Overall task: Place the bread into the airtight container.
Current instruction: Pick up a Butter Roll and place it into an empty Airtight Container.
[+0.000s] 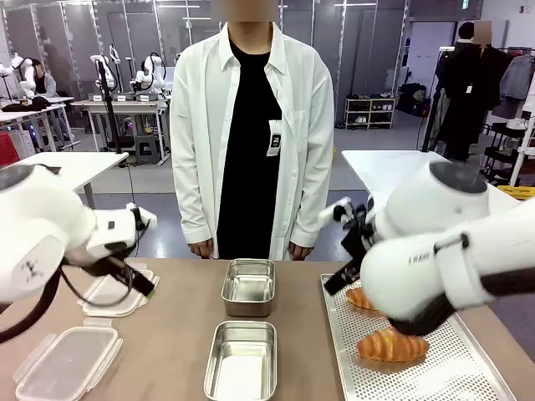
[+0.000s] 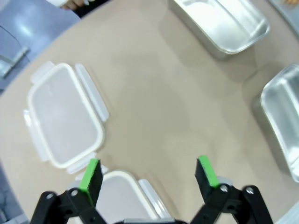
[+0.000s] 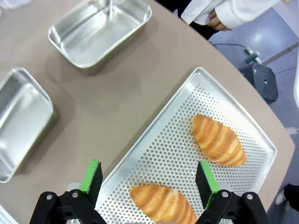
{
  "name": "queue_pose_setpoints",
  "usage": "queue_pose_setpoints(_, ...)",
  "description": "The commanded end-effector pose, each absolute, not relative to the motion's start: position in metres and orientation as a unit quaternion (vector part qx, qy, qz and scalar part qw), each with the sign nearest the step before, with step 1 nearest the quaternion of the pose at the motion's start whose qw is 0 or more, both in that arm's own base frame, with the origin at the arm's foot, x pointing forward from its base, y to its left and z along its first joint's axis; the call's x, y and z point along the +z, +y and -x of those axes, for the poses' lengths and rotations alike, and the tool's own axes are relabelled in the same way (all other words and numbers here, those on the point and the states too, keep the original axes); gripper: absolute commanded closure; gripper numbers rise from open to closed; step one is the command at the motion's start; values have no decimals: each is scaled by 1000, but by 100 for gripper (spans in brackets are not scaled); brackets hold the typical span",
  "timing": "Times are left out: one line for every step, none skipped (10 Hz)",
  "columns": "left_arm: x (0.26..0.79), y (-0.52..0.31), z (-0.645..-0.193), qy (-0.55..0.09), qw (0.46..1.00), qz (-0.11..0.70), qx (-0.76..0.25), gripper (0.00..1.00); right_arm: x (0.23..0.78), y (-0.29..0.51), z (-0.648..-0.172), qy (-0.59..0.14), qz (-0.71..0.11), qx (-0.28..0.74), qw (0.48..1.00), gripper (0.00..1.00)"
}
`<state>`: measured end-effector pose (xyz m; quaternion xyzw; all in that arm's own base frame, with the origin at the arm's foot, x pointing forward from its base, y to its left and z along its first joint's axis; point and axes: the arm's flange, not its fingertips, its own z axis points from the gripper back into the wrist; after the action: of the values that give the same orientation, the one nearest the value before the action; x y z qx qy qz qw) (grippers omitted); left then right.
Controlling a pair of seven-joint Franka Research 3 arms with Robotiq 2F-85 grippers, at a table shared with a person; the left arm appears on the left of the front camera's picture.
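Two golden croissant-shaped breads (image 1: 391,344) (image 1: 361,298) lie on a perforated metal tray (image 1: 435,376) at the right. In the right wrist view, my right gripper (image 3: 149,177) hangs open above the tray (image 3: 173,140), over the near bread (image 3: 163,203), with the other bread (image 3: 219,140) farther off. A clear plastic lid sits at the front left, and another flat clear lid (image 1: 117,294) lies behind it. My left gripper (image 2: 149,172) is open and empty above the table by the two lids.
Two empty steel containers (image 1: 248,286) (image 1: 242,359) sit one behind the other in the table's middle. A person in a white coat stands at the far edge, hands down. Bare tabletop lies between the steel containers and the plastic lids.
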<state>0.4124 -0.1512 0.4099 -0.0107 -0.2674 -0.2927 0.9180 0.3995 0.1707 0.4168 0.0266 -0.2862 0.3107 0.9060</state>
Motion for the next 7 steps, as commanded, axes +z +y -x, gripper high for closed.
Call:
queue_pose_setpoints(493, -143, -412, -259, 919, 23, -297, 0, 494, 141, -400, -279, -54, 304, 909, 0)
queue_pose_setpoints(533, -133, -407, -229, 923, 50, -306, 0, 527, 122, -394, -278, -68, 301, 910, 0)
queue_pose_setpoints(575, -120, -397, -200, 925, 86, -312, 0, 559, 100, -382, -277, -82, 303, 908, 0)
queue_pose_setpoints(616, -100, -384, -188, 923, 116, -314, 0, 588, 75, -366, -274, -79, 302, 910, 0)
queue_pose_setpoints(653, -79, -364, -173, 914, 128, -343, 0, 617, 51, -341, -284, -62, 305, 907, 0)
queue_pose_setpoints(686, -53, -340, -181, 903, 124, -370, 0, 647, 24, -306, -289, -78, 323, 898, 0)
queue_pose_setpoints(709, -29, -324, -185, 906, 129, -359, 0, 670, 2, -280, -284, -77, 328, 898, 0)
